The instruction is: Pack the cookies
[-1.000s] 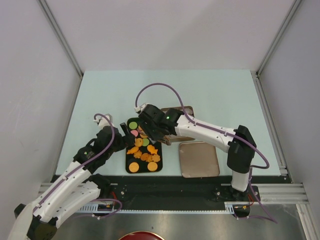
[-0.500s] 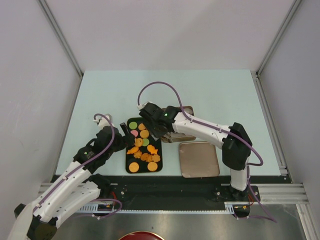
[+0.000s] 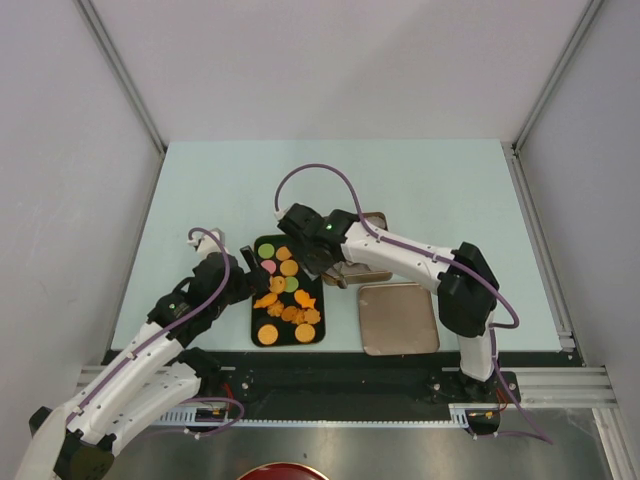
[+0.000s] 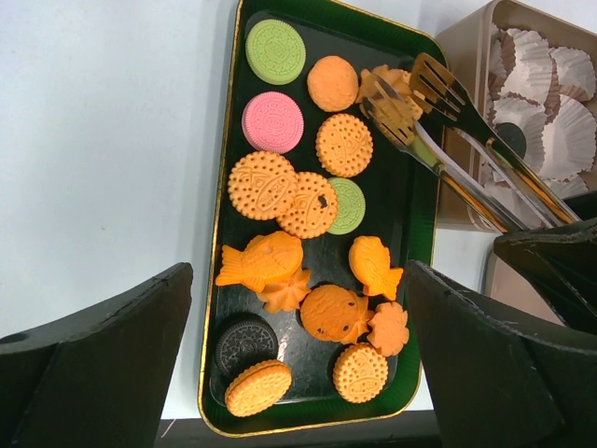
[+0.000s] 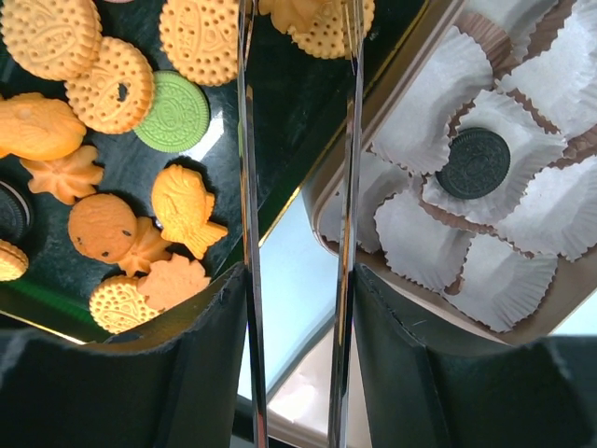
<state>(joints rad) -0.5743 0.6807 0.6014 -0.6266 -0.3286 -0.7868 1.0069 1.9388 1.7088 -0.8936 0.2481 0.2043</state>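
Note:
The cookies (image 4: 308, 205) lie on a black gold-rimmed tray (image 4: 413, 233): mostly orange rounds, fish and flower shapes, plus green, pink and one dark one. The tray also shows in the top view (image 3: 257, 318). My right gripper (image 5: 298, 280) is shut on metal tongs (image 5: 248, 140). The tong tips (image 4: 401, 89) sit at an orange cookie (image 4: 384, 79) at the tray's far right corner. One dark cookie (image 5: 476, 161) lies in a paper cup in the box. My left gripper (image 4: 298, 271) is wide open, with its fingers above the tray's left edge.
A tan box (image 3: 378, 222) lined with white paper cups (image 5: 429, 103) stands right of the tray. Its flat lid (image 3: 398, 318) lies nearer the arms. The right arm (image 3: 420, 262) reaches across the box.
My right gripper with the tongs has shifted slightly toward the tray's far end, and the right elbow has swung left. The left arm has not moved.

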